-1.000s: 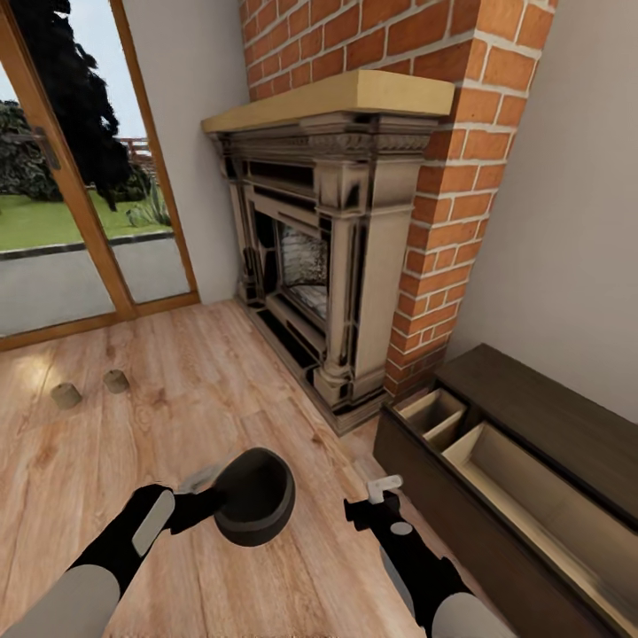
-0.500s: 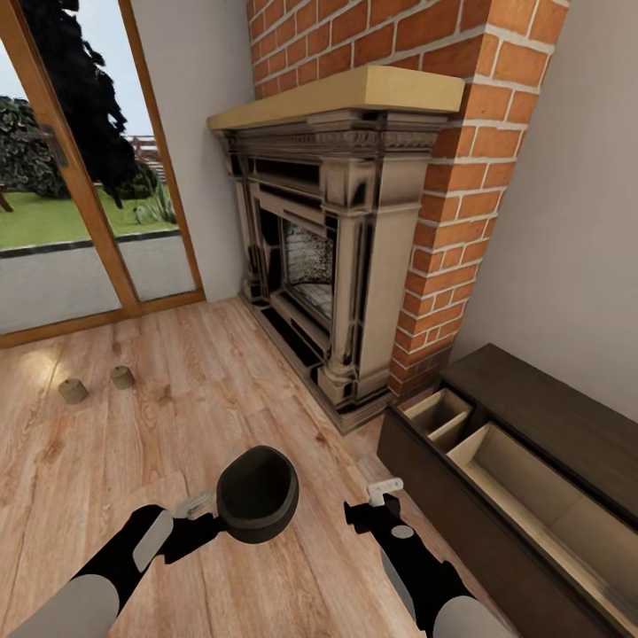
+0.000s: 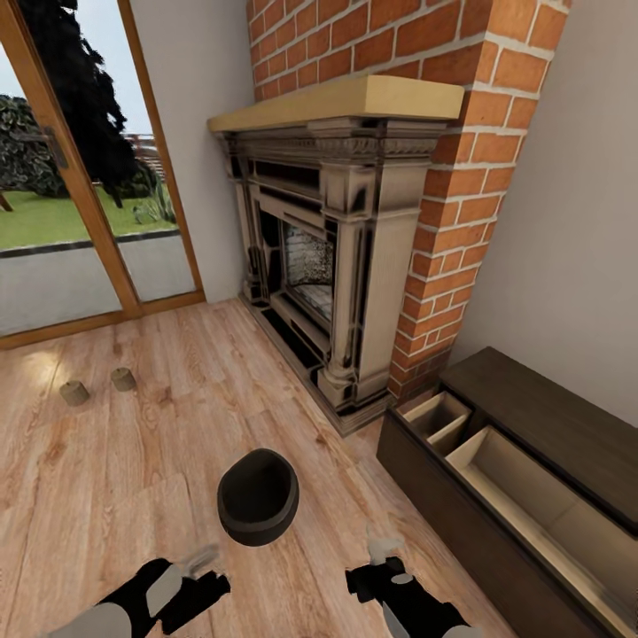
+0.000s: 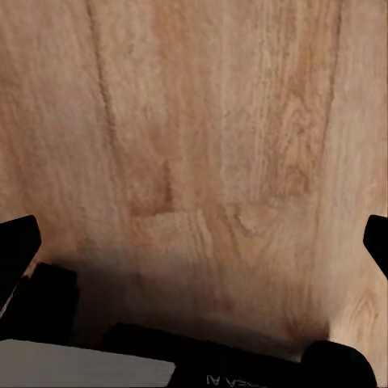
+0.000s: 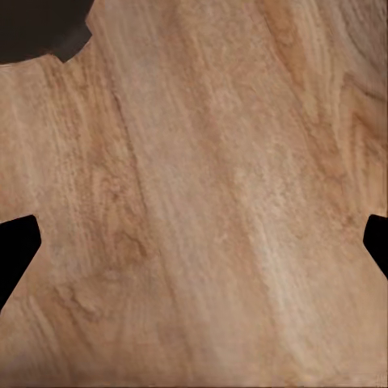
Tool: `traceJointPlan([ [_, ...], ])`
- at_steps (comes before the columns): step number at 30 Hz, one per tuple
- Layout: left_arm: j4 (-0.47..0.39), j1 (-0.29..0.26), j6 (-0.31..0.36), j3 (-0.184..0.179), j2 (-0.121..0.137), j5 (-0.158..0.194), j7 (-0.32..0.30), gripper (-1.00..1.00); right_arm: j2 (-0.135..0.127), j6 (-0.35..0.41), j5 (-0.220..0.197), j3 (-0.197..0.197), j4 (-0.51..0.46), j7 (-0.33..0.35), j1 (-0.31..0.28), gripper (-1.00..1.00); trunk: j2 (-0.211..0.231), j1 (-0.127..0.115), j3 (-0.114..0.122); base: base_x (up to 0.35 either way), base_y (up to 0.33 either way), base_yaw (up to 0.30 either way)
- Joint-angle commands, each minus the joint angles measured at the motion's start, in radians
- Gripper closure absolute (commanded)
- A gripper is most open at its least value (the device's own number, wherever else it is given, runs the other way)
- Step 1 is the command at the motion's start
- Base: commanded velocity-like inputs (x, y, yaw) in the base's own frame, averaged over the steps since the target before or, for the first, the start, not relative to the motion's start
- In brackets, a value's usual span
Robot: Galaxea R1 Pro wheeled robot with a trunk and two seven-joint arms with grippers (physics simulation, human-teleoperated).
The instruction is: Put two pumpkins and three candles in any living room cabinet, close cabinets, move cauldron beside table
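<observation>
Both grippers, left [image 3: 197, 574] and right [image 3: 379, 567], are spread wide and empty; the cauldron [image 3: 257, 494] is set at 12 o'clock, two candles [image 3: 74, 392] lie uncollected at 10 o'clock, and the cabinet [image 3: 532, 461] is left open.

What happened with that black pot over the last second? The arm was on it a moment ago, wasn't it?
Yes. The left gripper was holding the cauldron by its rim; it has let go and pulled back toward the robot, leaving the pot sitting on the wooden floor. The right gripper drew back too. The two candles and the open cabinet stayed put.
</observation>
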Motion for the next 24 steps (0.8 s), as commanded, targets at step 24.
traceJointPlan([
  [24, 0.221, 0.003, -0.292, 0.002, -0.031, 0.004, 0.008, -1.00, 0.000, -0.193, -0.005, -0.002, 0.186, 0.003, 0.002, -1.00, 0.168, -0.092, 0.038, 0.000, 0.000, 0.052],
])
